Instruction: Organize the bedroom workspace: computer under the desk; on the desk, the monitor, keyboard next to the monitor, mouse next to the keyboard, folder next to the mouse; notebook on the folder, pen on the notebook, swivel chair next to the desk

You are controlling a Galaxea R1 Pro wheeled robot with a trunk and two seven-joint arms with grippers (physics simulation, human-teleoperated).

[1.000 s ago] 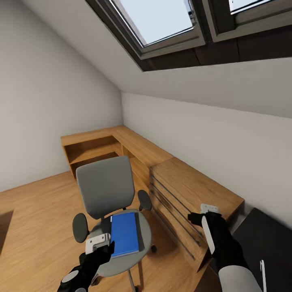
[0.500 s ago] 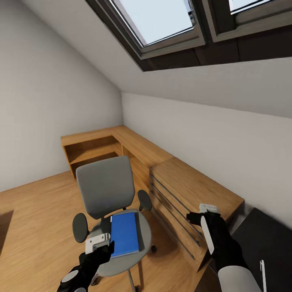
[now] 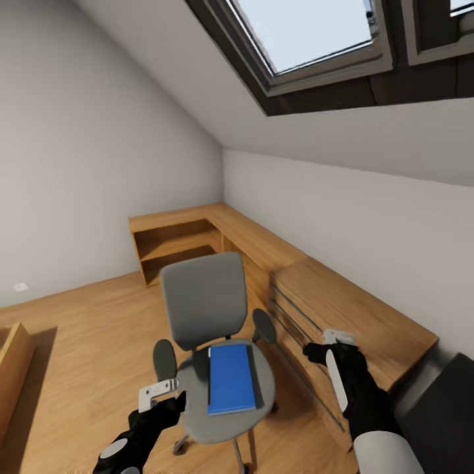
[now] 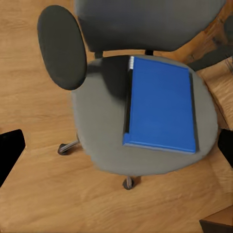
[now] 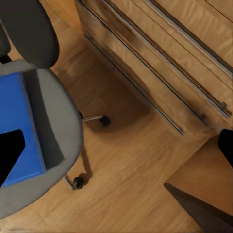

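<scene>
The swivel chair [image 3: 214, 342] stood on the wood floor [image 3: 79, 342] just beside the light-wood chest of drawers [image 3: 342, 322] with long bar handles, its tall grey back toward the corner of the room and its black armrests out to either side. On the grey seat lay a flat blue item, the folder or the notebook [image 3: 231, 379]; which of the two could not be told. It lay toward the chest-side edge of the seat, its long sides running from the front edge to the backrest, with a thin dark edge showing along one side of it. The left wrist view showed the same blue item [image 4: 160, 104] lying flat, covering much of the seat.

The left gripper [image 3: 160, 394] hung just in front of the seat's front edge, near the armrest on the robot's left, its fingers spread apart and holding nothing. The right gripper [image 3: 338, 339] hovered over the front of the chest, also spread and empty. A dark corner of the black-topped desk [image 3: 447, 415] showed next to the chest. A low wooden shelf unit [image 3: 178, 240] ran along the far wall under the sloped ceiling and skylight [image 3: 309, 33].
</scene>
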